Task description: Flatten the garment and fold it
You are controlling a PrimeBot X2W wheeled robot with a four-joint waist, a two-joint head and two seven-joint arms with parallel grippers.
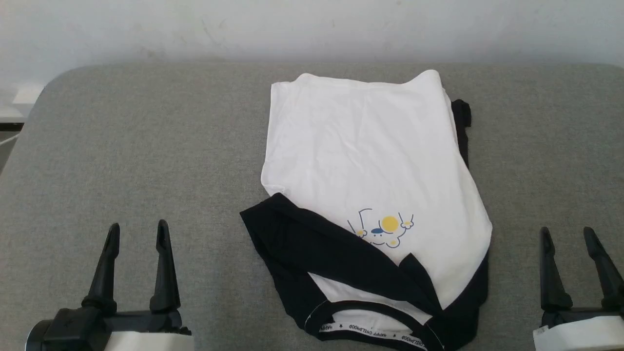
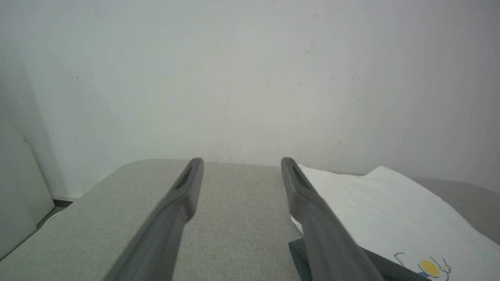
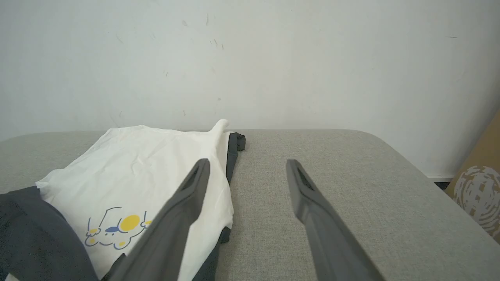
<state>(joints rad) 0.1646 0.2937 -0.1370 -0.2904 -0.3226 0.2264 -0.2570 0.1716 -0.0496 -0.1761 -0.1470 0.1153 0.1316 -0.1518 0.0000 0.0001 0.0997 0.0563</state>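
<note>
Released and empty, the left hand sits at the lower left of the head view. Its two dark fingers are spread and point up the desk, well clear of the shirt. The right hand sits at the lower right, also spread wide and holding nothing. It is near the shirt's right edge but not touching it.

The shirt lies on the grey desk, a little right of centre, with its collar toward the robot and its hem toward the wall. The white body is mostly flat, with light creases. One black sleeve is folded over the chest on the left side and slants down toward the collar, whose white band carries lettering. A yellow-and-blue print shows just above that sleeve. A strip of black cloth peeks out from under the far right edge, and more black lines the near right edge.

In the left wrist view the fingers frame bare desk, and the shirt lies to the right, partly behind the right finger. In the right wrist view the shirt lies to the left, partly behind the left finger. A brown box with a pale pattern stands at the far right, beside the desk.
</note>
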